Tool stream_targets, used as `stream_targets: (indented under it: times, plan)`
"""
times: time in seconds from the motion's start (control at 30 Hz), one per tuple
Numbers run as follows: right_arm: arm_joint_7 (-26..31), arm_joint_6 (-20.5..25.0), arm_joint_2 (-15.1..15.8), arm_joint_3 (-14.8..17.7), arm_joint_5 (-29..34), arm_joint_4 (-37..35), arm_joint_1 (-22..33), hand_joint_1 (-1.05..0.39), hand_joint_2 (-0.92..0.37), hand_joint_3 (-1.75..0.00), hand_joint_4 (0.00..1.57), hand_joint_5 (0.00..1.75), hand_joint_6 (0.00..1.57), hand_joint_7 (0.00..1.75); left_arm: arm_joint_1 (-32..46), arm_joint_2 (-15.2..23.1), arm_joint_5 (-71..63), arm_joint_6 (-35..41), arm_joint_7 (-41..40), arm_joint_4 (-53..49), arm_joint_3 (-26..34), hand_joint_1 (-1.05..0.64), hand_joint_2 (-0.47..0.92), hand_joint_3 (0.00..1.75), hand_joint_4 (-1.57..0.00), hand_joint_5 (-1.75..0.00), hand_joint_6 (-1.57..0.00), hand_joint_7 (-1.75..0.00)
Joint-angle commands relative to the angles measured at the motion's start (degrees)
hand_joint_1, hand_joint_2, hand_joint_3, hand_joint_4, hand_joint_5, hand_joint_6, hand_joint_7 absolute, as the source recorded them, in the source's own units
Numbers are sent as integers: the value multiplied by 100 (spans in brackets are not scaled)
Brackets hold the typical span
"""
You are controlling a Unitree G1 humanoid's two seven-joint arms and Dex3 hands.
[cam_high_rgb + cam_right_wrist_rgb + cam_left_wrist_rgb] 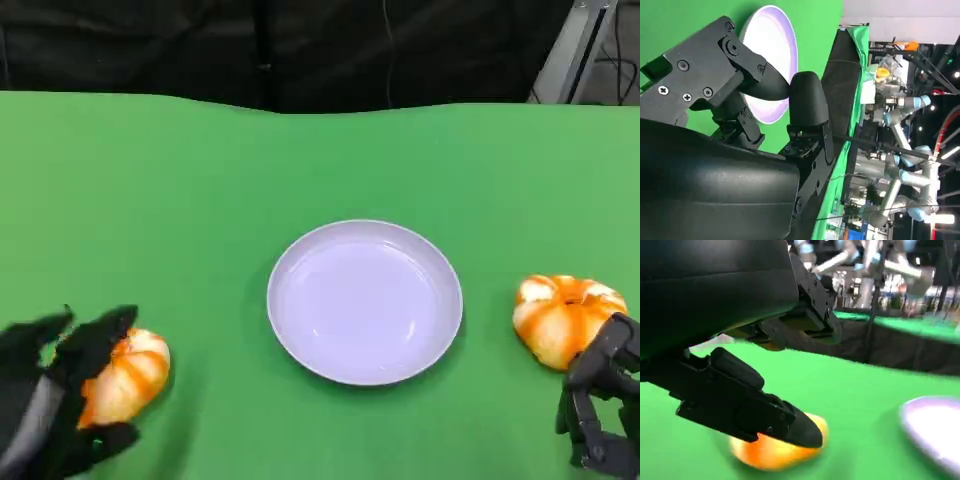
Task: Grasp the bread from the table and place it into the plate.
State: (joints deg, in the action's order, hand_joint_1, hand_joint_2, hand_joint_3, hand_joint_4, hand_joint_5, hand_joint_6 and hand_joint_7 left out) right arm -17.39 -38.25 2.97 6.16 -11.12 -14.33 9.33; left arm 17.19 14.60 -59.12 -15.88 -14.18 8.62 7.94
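The left hand [60, 395] sits at the near left of the green table [200, 180], its fingers spread around a bread roll [125, 375]. One finger lies over the top of the roll and another reaches under its near side, so the hand appears to be closing on it. The left wrist view is blurred, and I cannot tell whether the fingers already press the crust; I judge it cupped rather than firmly held. The roll rests on the table, well apart from the plate [365, 300]. Its long axis runs on a slant, from near-left to far-right, with its rounder end pointing toward the plate. That suits a sideways carry to the right.

The plate lies flat in the middle of the table with nothing in it, open side up, ready to receive the bread.

A second roll [568, 315] lies to the right of the plate, rounder, with its orange stripes meeting at the top. The right hand [605, 405] waits just beside its near edge, fingers curled in and holding nothing.
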Motion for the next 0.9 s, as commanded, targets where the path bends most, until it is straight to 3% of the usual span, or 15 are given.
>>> stream_targets:
  times: [0.03, 0.27, 0.5, 0.9]
  plan:
    - [92, 83, 38, 23, 29, 141, 45, -15, -45, -135, 90, 175, 78, 166, -143, 411, -292, 567, 375, 150, -261, -86, 87, 0, -37, -7, -39, 0]
    - [189, 102, 24, -2, 123, 228, 90, -14, -45, -136, 91, 175, 79, 166, -412, 854, -360, 1204, 938, 13, -668, -91, 90, 1, -36, -3, -35, 0]
    - [176, 187, 36, -27, 108, 365, 172, -15, -45, -135, 91, 175, 78, 168, -1163, 1186, 58, 1303, 1326, -1044, -1158, -98, 92, 3, -32, 0, -28, 0]
    - [213, 221, -6, -27, 105, 354, 160, -15, -46, -134, 92, 175, 78, 168, -2061, 1232, 632, 1452, 1321, -2499, -1851, -105, 92, 12, -29, -1, -24, 0]
